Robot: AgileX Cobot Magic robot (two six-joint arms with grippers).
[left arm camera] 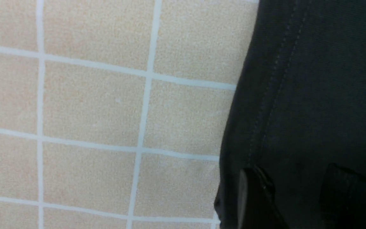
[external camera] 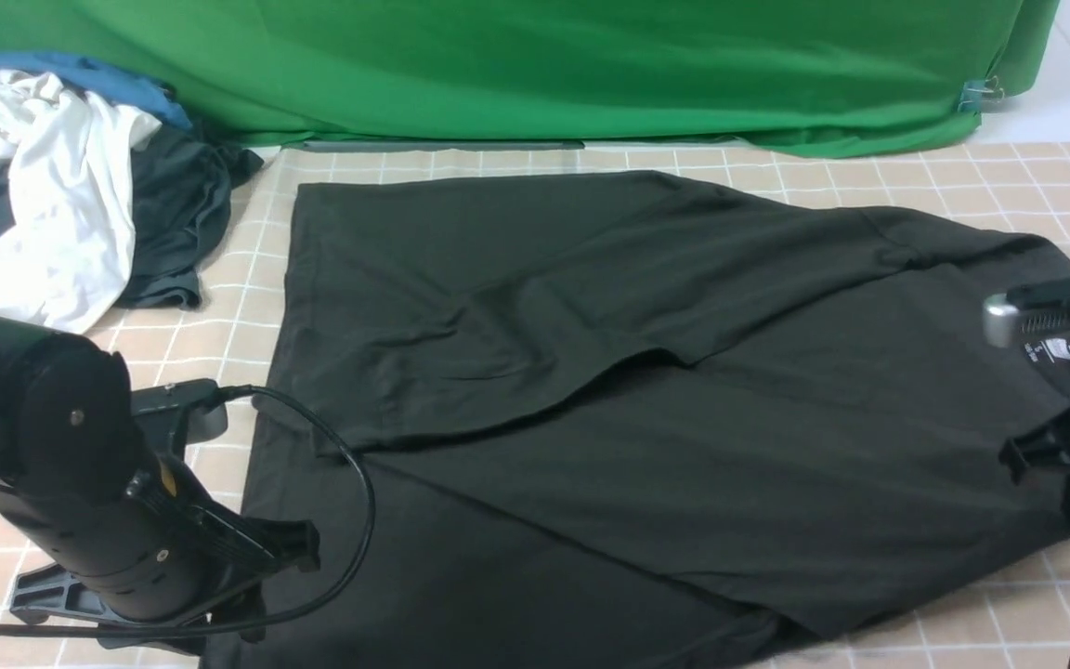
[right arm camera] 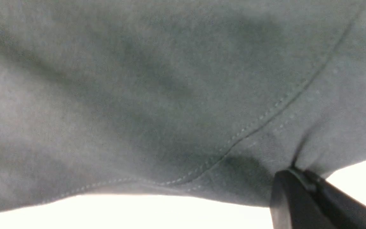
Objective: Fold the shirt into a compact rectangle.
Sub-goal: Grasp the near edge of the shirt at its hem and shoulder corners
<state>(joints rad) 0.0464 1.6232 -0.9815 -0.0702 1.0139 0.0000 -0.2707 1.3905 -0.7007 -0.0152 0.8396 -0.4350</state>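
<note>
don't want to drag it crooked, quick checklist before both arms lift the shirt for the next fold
1. right gripper pinching the black shirt: ok, jaws shut, cloth puckers at them.
2. left gripper closed on the hem: not ok, its fingers stand apart over it.
3. shirt lying smooth: not ok, creases mid-body by the folded sleeve.
4. black cable off the shirt: not ok, it loops over the near left corner.
5. clothes pile apart from the shirt: ok.
</note>
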